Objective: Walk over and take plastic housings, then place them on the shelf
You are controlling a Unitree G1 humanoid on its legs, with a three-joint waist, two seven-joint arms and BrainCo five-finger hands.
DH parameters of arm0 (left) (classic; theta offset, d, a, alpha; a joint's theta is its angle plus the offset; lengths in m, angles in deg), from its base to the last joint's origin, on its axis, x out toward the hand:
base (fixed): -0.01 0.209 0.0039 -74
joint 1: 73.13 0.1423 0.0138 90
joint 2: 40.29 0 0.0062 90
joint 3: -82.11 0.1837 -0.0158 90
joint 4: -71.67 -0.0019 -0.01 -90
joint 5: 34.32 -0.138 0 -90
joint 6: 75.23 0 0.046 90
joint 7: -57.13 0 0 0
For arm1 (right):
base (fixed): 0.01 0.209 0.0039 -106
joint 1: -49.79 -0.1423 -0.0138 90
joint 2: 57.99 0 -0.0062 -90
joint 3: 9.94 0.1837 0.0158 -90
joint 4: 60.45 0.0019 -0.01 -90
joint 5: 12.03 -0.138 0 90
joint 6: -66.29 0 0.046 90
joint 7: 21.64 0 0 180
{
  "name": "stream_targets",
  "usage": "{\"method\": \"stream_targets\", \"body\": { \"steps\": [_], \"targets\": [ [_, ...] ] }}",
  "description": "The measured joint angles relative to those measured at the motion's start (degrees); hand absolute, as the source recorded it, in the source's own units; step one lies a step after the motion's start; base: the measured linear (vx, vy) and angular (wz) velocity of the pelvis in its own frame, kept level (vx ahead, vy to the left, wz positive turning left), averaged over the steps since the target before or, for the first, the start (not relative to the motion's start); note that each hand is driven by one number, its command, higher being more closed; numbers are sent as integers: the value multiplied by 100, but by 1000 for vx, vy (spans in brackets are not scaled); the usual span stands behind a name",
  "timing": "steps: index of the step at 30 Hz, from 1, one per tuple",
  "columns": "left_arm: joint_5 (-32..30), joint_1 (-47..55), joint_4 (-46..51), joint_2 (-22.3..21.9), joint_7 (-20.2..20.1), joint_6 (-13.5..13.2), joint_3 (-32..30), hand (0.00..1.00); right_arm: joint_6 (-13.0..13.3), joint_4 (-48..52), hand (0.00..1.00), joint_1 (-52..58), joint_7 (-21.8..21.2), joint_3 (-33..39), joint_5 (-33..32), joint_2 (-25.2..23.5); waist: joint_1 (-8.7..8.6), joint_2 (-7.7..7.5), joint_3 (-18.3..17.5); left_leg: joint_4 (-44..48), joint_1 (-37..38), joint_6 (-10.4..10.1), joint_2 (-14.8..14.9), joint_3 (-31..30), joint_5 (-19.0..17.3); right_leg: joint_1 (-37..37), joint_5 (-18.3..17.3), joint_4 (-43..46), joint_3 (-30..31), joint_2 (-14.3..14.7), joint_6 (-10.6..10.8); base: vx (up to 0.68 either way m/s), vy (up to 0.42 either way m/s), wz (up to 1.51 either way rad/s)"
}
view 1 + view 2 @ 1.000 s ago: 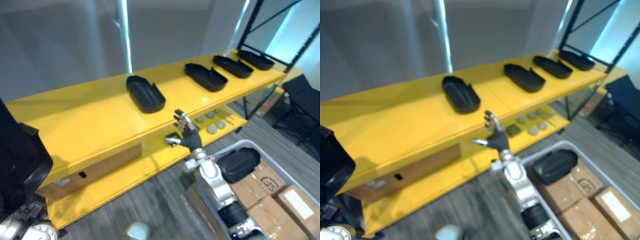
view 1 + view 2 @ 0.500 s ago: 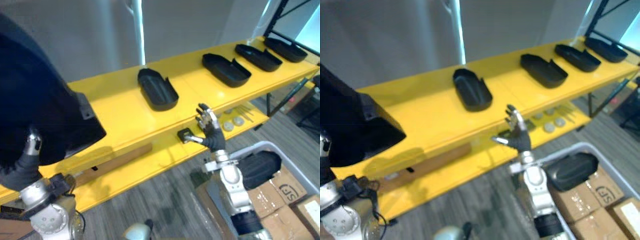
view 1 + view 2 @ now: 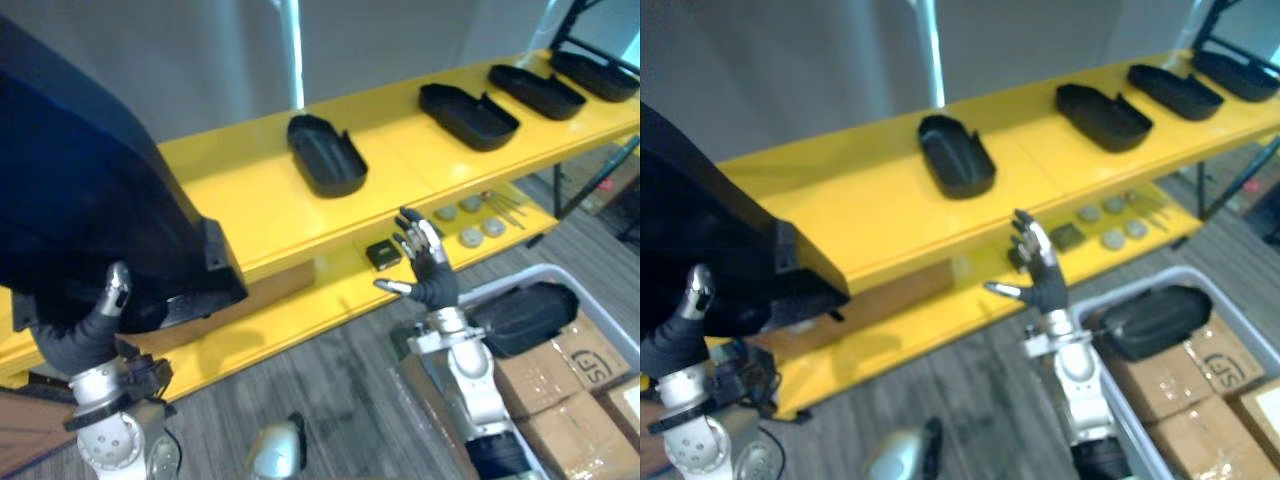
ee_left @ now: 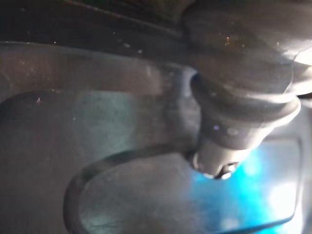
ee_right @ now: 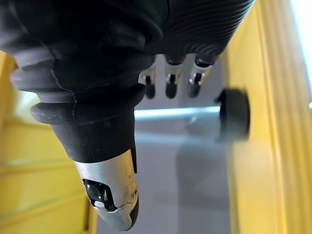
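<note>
**Housing carried to the shelf**

The large black plastic housing (image 3: 80, 200) is held up at the left by the left hand (image 3: 92, 325). Its thumb (image 3: 118, 283) is clamped on the housing's wall, and the other fingers are hidden behind. The right hand (image 3: 428, 275) is empty, fingers spread, before the yellow metal shelf (image 3: 250, 200). Four black oval plastic housings (image 3: 325, 155) lie apart along the top level. Another black housing (image 3: 525, 315) lies in the grey plastic bin (image 3: 500, 283).

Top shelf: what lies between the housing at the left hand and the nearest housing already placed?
Nothing: bare yellow shelf between the carried housing and the nearest placed housing, in both eye views.
</note>
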Motion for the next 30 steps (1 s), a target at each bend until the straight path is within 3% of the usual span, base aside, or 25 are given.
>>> {"method": "stream_targets", "body": {
  "steps": [3, 5, 7, 9, 10, 12, 13, 15, 17, 19, 20, 21, 22, 24, 26, 30],
  "targets": [
    [-18, -63, 1, 121, -69, 8, -159, 100, 149, 0, 0, -111, 117, 6, 106, -2, 105, -135, -69, 321, -180, 125, -167, 53, -329, 33, 47, 34, -72, -179, 1, 159, 120, 18],
    [-27, -180, 0, 223, -170, 21, -196, 100, 181, 0, 0, -142, 212, 77, 178, 4, 85, -168, -98, 384, -119, 210, -329, -71, -364, 91, 282, 303, -79, -329, -10, 265, 165, 57],
    [-40, -332, 2, 260, -280, 22, -299, 100, 200, -1, 0, -210, 288, 162, 237, 0, 88, -181, -107, 196, 41, 275, -367, -99, -375, -15, 518, 866, 64, -432, -223, 299, 181, 54],
    [-50, -331, -17, 288, -252, 50, -485, 100, 268, -1, 0, -352, 373, 181, 363, -10, 142, -205, -123, -152, 417, 338, -372, -218, -333, -459, 652, 2177, 522, -516, -513, 254, 80, 15],
    [-50, -331, -37, 365, -203, 68, -483, 100, 389, 1, 0, -404, 433, 252, 479, -9, 135, -200, -121, -353, 683, 349, -374, -291, -319, -664, 406, 2796, 763, -416, -646, 249, 29, 17],
    [-51, -403, -83, 520, -177, 79, -452, 100, 512, 27, 0, -459, 582, 333, 483, 2, 24, -166, -174, -650, 979, 302, -380, -506, -280, -919, -37, 3171, 829, -123, -784, 215, -7, 37],
    [-50, -520, -163, 631, -161, 123, -388, 100, 564, 113, 0, -507, 616, 432, 427, 11, -38, -123, -184, -861, 1218, 250, -381, -668, -228, -1113, -289, 3146, 845, 54, -944, 179, -24, 48],
    [-43, -786, -411, 773, -151, 257, -307, 100, 574, 542, 0, -546, 615, 601, 84, 57, -175, 4, -224, -1113, 1491, 174, -357, -908, -163, -1474, -474, 2770, 994, 276, -1010, 183, -73, 67],
    [-43, -1121, -816, 895, -115, 403, -165, 100, 614, 1047, 0, -672, 606, 826, -273, 166, -343, 110, -301, -1203, 1639, 126, -347, -1205, -158, -1877, -461, 2236, 1466, 368, -998, 210, -153, 89],
    [-50, -1415, -1232, 888, 13, 566, -45, 100, 626, 1278, 0, -933, 531, 1044, -677, 285, -560, 176, -363, -1224, 1770, -24, -240, -1532, -194, -2262, -304, 1658, 2115, 422, -819, 175, -231, 93],
    [-52, -1449, -1279, 890, 30, 596, -11, 100, 617, 1307, 0, -956, 508, 1088, -748, 284, -588, 150, -394, -1224, 1773, -80, -218, -1569, -218, -2296, -181, 1433, 2252, 420, -783, 175, -312, 92],
    [-57, -1486, -1280, 904, 108, 684, 32, 100, 592, 1371, 0, -961, 391, 1145, -938, 279, -605, -8, -487, -1223, 1760, -262, -233, -1718, -313, -2285, 348, 915, 2496, 408, -787, 186, -404, 77],
    [-58, -1471, -1324, 813, 132, 711, 43, 100, 569, 1364, 0, -961, 243, 1152, -1087, 307, -589, -91, -572, -1209, 1768, -477, -209, -1855, -442, -2184, 821, 654, 2544, 412, -395, 200, -427, 66],
    [-80, -1292, -1296, 603, 125, 908, 153, 100, 525, 1365, 0, -958, 110, 1153, -1199, 364, -591, 282, -712, -1252, 1745, -621, 266, -1748, -399, -1791, 936, 166, 2094, 822, -563, 186, -342, 57],
    [-229, -1269, -1255, 602, 115, 1025, 173, 100, 516, 1369, 0, -1007, 90, 1177, -1214, 459, -561, 426, -803, -1484, 1792, -898, 524, -1672, -205, -1521, 1004, -178, 1805, 1047, -669, 209, -281, 62],
    [-261, -1227, -1082, 583, -36, 1306, 173, 100, 257, 1650, 0, -1308, 18, 1200, -1291, 644, -476, 445, -799, -1619, 1948, -843, 651, -1400, 49, -1019, 1045, -651, 1489, 1208, -746, 114, -149, 41]
  ]
}}
